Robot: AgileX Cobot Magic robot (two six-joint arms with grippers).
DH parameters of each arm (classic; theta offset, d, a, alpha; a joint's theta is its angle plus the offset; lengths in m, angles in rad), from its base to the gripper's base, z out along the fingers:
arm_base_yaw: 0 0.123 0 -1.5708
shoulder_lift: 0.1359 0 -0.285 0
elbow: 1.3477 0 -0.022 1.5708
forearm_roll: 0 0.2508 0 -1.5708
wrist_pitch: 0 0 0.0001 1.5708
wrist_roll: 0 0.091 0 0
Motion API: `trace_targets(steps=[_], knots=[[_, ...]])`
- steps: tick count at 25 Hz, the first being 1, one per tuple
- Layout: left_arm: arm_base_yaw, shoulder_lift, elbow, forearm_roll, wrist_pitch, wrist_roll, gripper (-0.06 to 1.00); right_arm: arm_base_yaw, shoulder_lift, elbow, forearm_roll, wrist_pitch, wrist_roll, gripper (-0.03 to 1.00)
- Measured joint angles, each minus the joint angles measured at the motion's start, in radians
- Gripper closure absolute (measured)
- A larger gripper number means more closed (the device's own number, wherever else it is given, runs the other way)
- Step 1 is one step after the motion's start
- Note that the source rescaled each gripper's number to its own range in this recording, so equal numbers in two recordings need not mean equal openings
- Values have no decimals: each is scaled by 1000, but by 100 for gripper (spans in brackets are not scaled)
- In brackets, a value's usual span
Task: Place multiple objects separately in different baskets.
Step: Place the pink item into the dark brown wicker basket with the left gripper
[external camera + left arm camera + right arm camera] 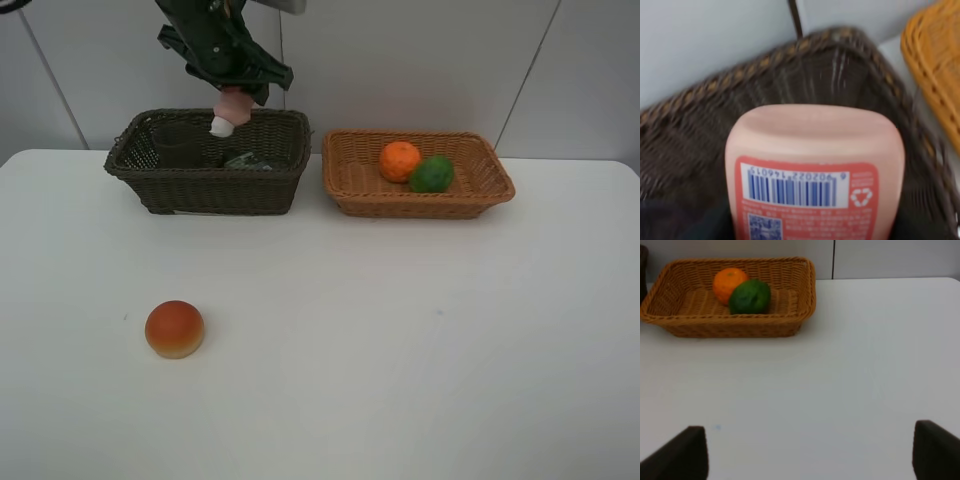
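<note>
Exterior high view: left gripper (232,90) hangs at upper left of frame, above the dark brown basket (210,190), clamped on the pink bottle (230,108). Bottle is tilted, white cap pointing down into the basket opening. A dark item (240,160) lies on the basket floor; too small to identify.

Left wrist view: pink bottle (815,170) fills lower centre, barcode label facing the camera, dark brown basket (700,130) blurred behind it.

Tan basket (420,200) sits at upper right of frame, just beside the dark one. It holds the orange (399,160) and the green fruit (432,174), touching each other.

Bread bun (174,329) rests alone on the white table (400,340), lower left of frame, well apart from both baskets.

Right wrist view: right gripper (810,450) spread wide, nothing between its fingertips (687,452), above bare table; tan basket (740,327) at upper left of frame.
</note>
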Motion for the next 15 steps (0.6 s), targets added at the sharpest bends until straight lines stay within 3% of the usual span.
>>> trace_targets(steps=[8, 15], knots=[[13, 91, 0, -12, -200, -2, 30, 0, 0, 0, 0, 0, 0, 34], [25, 149, 0, -24, -256, -3, 30, 0, 0, 0, 0, 0, 0, 34]])
